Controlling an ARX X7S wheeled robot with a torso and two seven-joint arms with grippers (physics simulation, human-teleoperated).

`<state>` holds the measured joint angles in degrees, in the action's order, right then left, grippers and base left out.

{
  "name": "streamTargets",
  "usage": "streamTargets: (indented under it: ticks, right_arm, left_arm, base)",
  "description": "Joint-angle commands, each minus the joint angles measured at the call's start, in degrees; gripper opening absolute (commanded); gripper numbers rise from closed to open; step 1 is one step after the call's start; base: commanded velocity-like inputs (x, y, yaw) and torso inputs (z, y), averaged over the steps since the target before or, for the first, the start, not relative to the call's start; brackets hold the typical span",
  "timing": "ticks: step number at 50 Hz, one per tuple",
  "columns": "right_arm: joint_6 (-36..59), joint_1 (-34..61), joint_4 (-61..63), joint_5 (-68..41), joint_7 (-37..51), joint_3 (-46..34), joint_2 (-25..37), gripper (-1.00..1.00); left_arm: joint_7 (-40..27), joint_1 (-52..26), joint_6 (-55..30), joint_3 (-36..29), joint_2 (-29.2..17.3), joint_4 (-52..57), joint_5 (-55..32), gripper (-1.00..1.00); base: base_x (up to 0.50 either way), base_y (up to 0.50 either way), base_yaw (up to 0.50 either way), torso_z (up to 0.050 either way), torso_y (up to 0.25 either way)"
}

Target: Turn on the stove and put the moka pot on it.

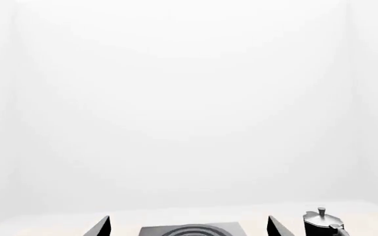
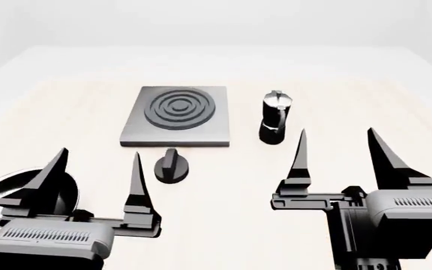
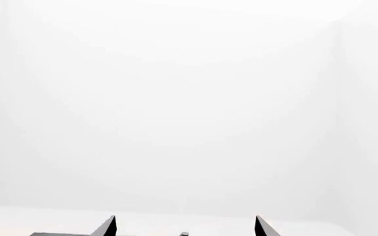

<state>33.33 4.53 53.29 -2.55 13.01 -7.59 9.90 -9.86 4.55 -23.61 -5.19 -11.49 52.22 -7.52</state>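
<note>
First, lower left pincer (image 2: 96, 177), wide open and empty, over knob (image 2: 171, 165) just before stove (image 2: 177, 116); twist. Keep right pincer (image 2: 337, 154), also open, empty, near moka pot (image 2: 275, 117).

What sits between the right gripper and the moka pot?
Nothing. In the head view only bare tabletop separates the open right gripper from the moka pot; the knob lies off toward the left gripper's side.

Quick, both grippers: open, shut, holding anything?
Left gripper: jaws open, empty.
Right gripper: jaws open, empty.
</note>
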Motion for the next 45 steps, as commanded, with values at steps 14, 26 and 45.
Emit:
streamTargets:
  ticks: [14,26,45]
  right_arm:
    - [1.3,0.5,1.2,-1.9,1.5,-0.2,1.0,1.00]
    - [-0.3,0.0,0.8,-2.4,2.3,-0.5,1.6,1.00]
    - [-0.6,0.2,0.7,-3.4,3.4,-0.6,2.6,1.00]
  left_arm:
    - [-1.2,-0.2,0.2,-0.6,-0.8,-0.3,-0.6,1.00]
    - [-1.4,-0.2,-0.9,-0.3,-1.5,0.1,-2.6,1.00]
    - [-1.8,0.1,-0.1,-0.4,-2.3,0.1,-4.0,1.00]
  base:
    - [0.50,0.00,0.00,0.000,0.001]
    - [0.31,0.00,0.00,0.014,0.001]
    - [0.00,0.00,0.00,0.048,0.000]
